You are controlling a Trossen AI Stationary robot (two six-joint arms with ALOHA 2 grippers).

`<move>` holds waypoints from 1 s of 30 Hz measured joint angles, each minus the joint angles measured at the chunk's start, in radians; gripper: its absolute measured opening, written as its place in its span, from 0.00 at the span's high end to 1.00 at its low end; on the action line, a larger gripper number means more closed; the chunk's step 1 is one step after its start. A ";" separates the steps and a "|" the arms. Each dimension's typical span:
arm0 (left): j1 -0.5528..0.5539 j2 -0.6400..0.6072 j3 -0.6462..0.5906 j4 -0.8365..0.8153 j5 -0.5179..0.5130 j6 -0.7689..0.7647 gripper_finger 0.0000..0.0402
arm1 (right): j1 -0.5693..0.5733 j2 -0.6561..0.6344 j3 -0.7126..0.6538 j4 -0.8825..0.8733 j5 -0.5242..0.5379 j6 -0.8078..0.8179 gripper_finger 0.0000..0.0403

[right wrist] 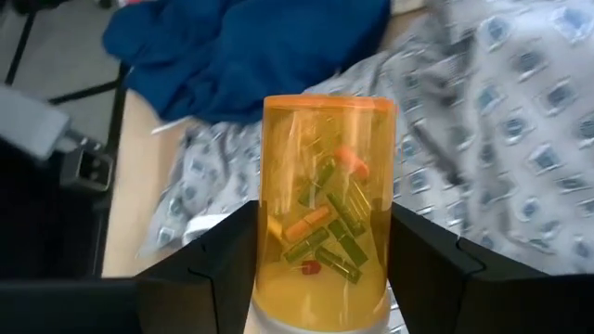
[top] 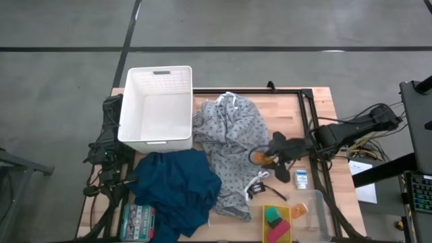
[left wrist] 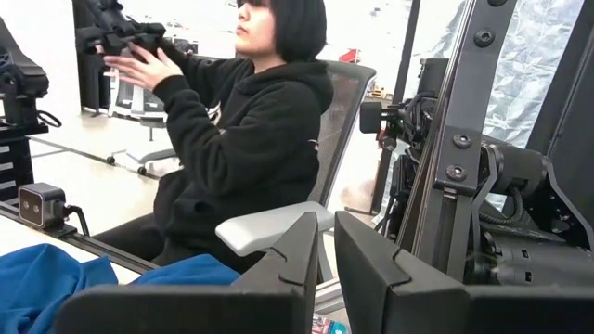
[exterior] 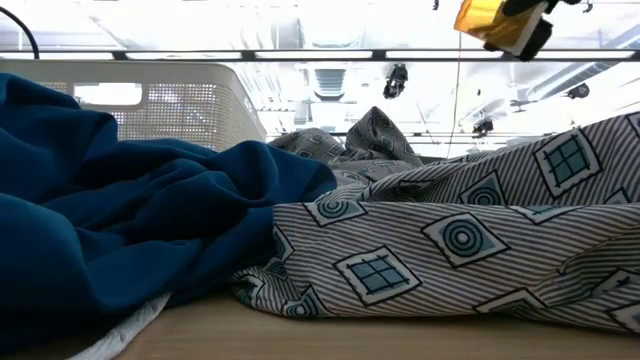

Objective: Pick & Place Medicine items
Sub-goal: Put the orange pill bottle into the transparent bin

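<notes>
Right gripper: fingers clamped either side of a translucent orange cylindrical pill bottle holding green and orange capsules, raised above grey patterned cloth. Small white blue-printed carton just beside it. Left gripper: fingers nearly together, empty.

Overhead, table-level, two wrist views; shared patterned cloth.

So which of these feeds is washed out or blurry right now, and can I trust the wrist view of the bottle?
Low view: the background behind the patterned cloth is blown out by backlight. Right wrist view: the orange pill bottle between the right gripper fingers reads clearly, its capsules visible, while the cloth beyond is soft. High view: evenly lit. Left wrist view: bright at the top left.
</notes>
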 joint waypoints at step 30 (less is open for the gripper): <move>0.000 0.000 0.000 0.000 0.000 0.000 0.88 | 0.333 0.203 0.000 -0.016 -0.140 0.168 0.51</move>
